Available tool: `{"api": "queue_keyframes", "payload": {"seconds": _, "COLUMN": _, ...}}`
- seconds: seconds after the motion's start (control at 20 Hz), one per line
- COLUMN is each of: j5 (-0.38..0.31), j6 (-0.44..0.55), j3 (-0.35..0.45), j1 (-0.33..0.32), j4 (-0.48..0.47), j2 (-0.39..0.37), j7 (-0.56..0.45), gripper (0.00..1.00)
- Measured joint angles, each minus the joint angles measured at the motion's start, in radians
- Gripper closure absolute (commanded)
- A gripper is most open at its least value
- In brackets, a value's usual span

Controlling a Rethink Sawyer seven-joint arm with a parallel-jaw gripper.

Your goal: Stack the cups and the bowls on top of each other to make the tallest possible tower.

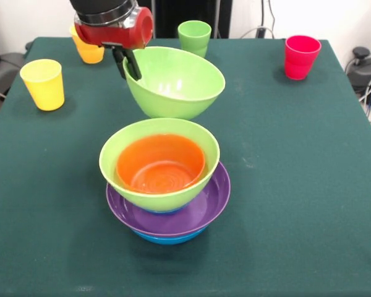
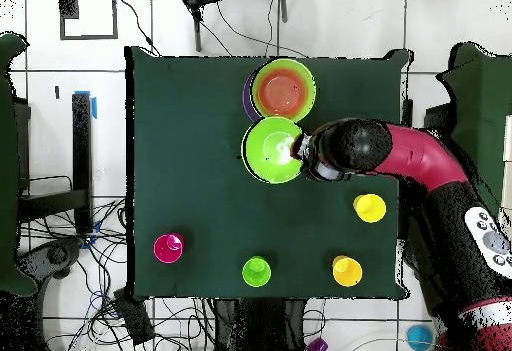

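My gripper [image 1: 128,67] is shut on the left rim of a large light green bowl [image 1: 176,81] and holds it tilted in the air behind the tower; it also shows in the overhead view [image 2: 272,150]. The tower [image 1: 164,185] stands at the table's middle front: a large blue bowl lowest, a wide purple bowl [image 1: 204,210], a light green bowl [image 1: 154,192] and a small orange bowl [image 1: 161,164] inside it. The yellow cup [image 1: 43,84], orange-yellow cup [image 1: 89,49], light green cup [image 1: 195,37] and red cup [image 1: 301,57] stand apart along the far side.
The dark green table [image 1: 297,185] ends at its right edge near a black device with cables [image 1: 365,68]. In the overhead view the arm [image 2: 420,157] reaches in from the right over the table.
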Motion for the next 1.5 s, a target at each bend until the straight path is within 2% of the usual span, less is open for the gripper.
{"api": "queue_keyframes", "payload": {"seconds": 0.7, "j5": 0.023, "j6": 0.063, "j3": 0.025, "j1": -0.001, "j4": 0.0, "j2": -0.067, "j7": 0.0, "gripper": 1.0}}
{"api": "queue_keyframes", "payload": {"seconds": 1.5, "j5": 0.023, "j6": 0.078, "j3": 0.027, "j1": -0.001, "j4": -0.014, "j2": -0.046, "j7": 0.0, "gripper": 1.0}}
